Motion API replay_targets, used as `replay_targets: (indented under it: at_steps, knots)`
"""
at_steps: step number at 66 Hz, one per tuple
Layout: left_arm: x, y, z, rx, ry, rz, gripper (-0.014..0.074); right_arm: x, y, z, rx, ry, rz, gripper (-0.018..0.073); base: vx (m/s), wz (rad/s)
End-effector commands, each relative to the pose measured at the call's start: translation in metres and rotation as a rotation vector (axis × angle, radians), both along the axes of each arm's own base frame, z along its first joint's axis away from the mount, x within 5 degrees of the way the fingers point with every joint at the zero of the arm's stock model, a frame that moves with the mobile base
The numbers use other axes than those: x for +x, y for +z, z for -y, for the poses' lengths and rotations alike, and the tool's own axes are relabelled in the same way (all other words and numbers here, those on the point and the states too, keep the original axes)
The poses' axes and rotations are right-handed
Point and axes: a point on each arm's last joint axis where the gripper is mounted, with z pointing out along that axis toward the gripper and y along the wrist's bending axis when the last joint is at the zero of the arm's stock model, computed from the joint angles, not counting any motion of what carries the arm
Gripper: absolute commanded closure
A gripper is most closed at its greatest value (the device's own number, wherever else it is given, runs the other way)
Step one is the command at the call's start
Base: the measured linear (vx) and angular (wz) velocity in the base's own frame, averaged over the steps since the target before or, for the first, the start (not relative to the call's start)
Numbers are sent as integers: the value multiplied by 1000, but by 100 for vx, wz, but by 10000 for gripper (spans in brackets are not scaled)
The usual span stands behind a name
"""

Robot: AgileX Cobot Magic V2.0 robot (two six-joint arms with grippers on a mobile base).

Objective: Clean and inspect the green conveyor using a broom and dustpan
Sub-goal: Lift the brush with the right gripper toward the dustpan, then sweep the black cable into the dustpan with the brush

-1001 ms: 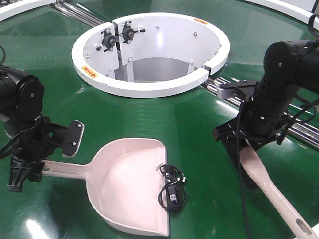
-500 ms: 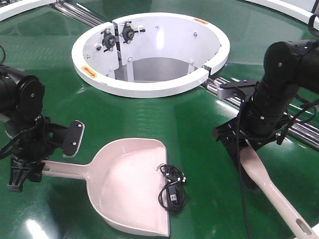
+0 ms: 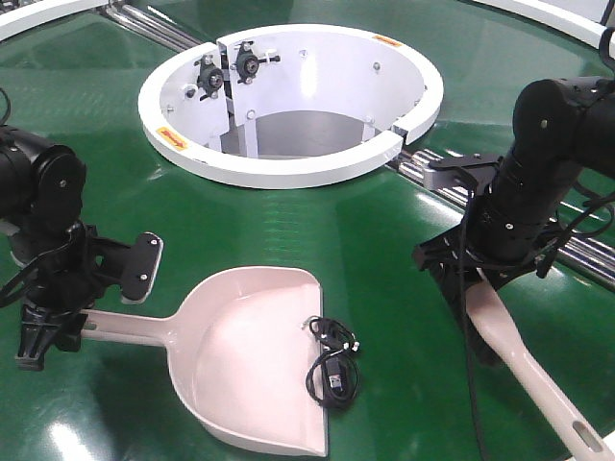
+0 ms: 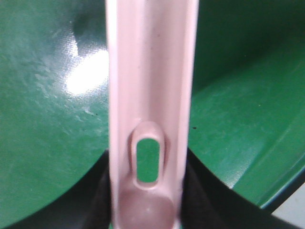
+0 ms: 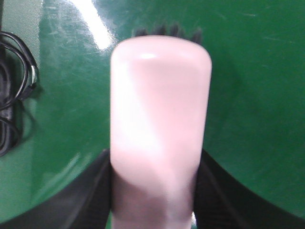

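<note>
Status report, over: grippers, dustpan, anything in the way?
Left gripper shut on dustpan handle. Right gripper shut on broom. Black cable coiled mostly on green belt, at dustpan's front lip.

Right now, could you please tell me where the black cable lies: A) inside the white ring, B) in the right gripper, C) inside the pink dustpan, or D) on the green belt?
D: the black cable lies coiled mostly on the green belt, at the pink dustpan's open edge.

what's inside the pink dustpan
A tangled black cable lies across the open lip of the dustpan, partly inside, partly on the green belt. The rest of the pan looks bare; anything beneath the cable is covered.
</note>
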Motion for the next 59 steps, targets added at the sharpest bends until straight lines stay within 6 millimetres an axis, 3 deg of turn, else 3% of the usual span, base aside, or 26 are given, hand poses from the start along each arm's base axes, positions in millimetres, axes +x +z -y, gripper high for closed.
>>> replay_targets:
  at_steps: [1, 17, 36, 59]
  knots:
    - [-5, 17, 4, -28, -7, 12, 619, -2, 21, 1, 38, -24, 74, 564, 0, 0]
    - [-5, 17, 4, -28, -7, 12, 619, -4, 17, -15, 106, -122, 27, 564, 0, 0]
    - [-5, 17, 4, -28, -7, 12, 619, 1, -14, -33, 118, -104, -100, 564, 0, 0]
    - [-5, 17, 4, -28, -7, 12, 619, -3, -46, -80, 176, -45, -196, 564, 0, 0]
